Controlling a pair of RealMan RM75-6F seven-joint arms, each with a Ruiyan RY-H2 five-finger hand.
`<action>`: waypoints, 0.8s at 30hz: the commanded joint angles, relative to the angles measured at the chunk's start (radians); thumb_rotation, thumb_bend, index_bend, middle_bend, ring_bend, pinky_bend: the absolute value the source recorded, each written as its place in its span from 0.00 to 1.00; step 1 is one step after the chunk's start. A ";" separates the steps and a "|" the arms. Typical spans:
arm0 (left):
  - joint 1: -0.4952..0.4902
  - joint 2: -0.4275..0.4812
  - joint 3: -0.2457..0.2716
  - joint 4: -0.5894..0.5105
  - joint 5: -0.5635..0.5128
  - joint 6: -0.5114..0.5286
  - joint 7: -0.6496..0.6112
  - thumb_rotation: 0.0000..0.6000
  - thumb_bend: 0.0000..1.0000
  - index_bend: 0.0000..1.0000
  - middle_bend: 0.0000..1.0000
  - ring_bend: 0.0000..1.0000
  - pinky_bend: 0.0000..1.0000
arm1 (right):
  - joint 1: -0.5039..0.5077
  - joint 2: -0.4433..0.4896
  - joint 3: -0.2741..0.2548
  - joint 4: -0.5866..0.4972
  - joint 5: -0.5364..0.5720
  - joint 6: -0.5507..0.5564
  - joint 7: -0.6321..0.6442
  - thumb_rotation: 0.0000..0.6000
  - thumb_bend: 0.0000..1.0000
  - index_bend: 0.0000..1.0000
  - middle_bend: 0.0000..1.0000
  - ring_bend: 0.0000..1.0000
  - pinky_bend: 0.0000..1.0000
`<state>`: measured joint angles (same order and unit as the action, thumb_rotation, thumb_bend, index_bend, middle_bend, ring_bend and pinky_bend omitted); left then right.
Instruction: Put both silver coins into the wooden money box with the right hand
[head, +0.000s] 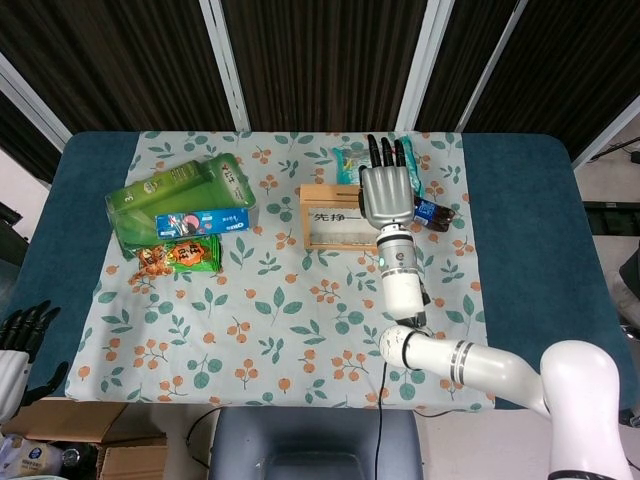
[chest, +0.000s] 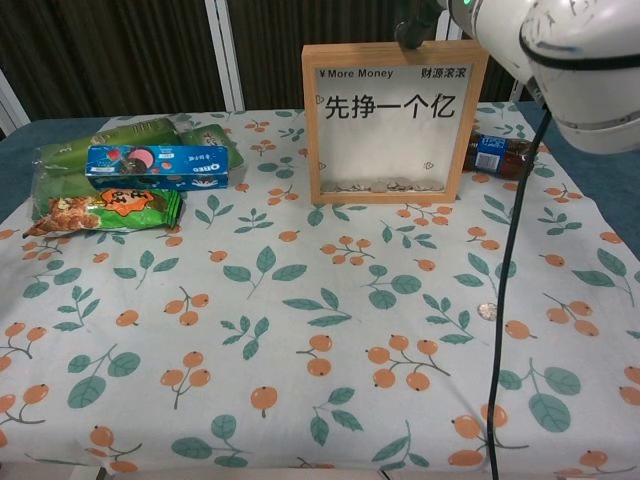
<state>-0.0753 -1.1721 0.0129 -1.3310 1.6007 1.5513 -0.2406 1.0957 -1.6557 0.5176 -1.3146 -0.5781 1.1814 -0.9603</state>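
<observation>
The wooden money box (chest: 395, 120) stands upright at the back of the cloth, with several coins lying along its bottom behind the glass. In the head view my right hand (head: 388, 190) hovers over the right part of the box (head: 330, 215), back up and fingers stretched away from me. Its dark fingertips (chest: 415, 25) show just above the box's top edge in the chest view. Whether it pinches a coin is hidden. One silver coin (chest: 488, 311) lies on the cloth at the right. My left hand (head: 20, 345) hangs off the table's near-left corner, holding nothing.
Green snack bags (chest: 120, 140), a blue Oreo box (chest: 158, 166) and a peanut pack (chest: 105, 210) lie at the left. A small cola bottle (chest: 500, 155) lies right of the box. A teal packet (head: 350, 160) sits behind the box. My right arm's black cable (chest: 510, 300) hangs over the right side.
</observation>
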 joint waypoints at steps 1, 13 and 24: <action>0.000 0.000 0.000 -0.001 -0.001 -0.002 0.001 1.00 0.37 0.00 0.00 0.00 0.03 | 0.005 0.001 -0.005 0.002 0.005 -0.005 0.005 1.00 0.61 0.72 0.15 0.00 0.00; 0.000 -0.003 0.000 0.004 -0.005 -0.007 -0.002 1.00 0.37 0.00 0.00 0.00 0.03 | 0.018 0.025 -0.037 -0.013 0.063 -0.026 -0.024 1.00 0.59 0.24 0.15 0.00 0.00; 0.001 -0.006 -0.002 0.009 -0.009 -0.007 -0.009 1.00 0.37 0.00 0.00 0.00 0.03 | -0.150 0.184 -0.153 -0.287 -0.301 0.104 0.250 1.00 0.51 0.00 0.05 0.00 0.00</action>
<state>-0.0740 -1.1783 0.0113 -1.3217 1.5922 1.5438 -0.2491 1.0392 -1.5497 0.4357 -1.4774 -0.7113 1.2215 -0.8395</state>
